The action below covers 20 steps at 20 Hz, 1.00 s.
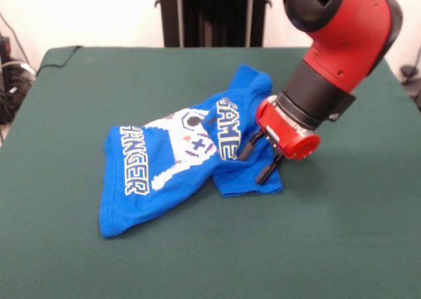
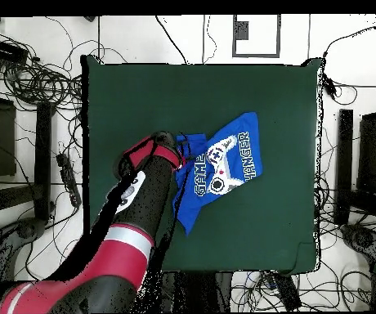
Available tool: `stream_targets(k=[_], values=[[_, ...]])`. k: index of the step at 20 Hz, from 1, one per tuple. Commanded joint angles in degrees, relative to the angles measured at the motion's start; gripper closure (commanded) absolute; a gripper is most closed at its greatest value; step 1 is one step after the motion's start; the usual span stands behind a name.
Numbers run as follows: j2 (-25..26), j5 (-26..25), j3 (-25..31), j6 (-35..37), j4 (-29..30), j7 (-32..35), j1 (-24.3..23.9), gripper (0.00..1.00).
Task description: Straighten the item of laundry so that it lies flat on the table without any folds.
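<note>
The item of laundry (image 1: 168,170), a bright blue T-shirt with a white controller print and white-and-yellow lettering, lies crumpled on the table (image 1: 329,246). Its right part is folded over and bunched, and the print is skewed. My gripper (image 1: 260,157) reaches down at a slant from the right over that folded right edge. It is open, with both black fingers (image 1: 248,145) spread apart and their tips at the cloth. In the overhead view the shirt (image 2: 224,163) lies near the middle of the green table (image 2: 281,98), and the gripper (image 2: 183,153) sits at its left edge.
The red arm (image 2: 134,221) crosses the table's lower left part in the overhead view. Cables, stands and dark equipment (image 2: 36,90) ring the table on the floor. A black pedestal column (image 1: 214,12) stands behind the far edge.
</note>
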Motion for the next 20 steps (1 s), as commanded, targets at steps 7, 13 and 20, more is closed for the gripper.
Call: stream_targets(k=[7,13,20], values=[[0.7,6.7,2.1,0.7,3.9,8.1,2.9,0.0],[-6.5,7.2,4.4,8.1,6.0,0.5,1.2,0.0],[-9.1,6.6,4.9,12.1,4.2,-2.7,0.1,0.0]])
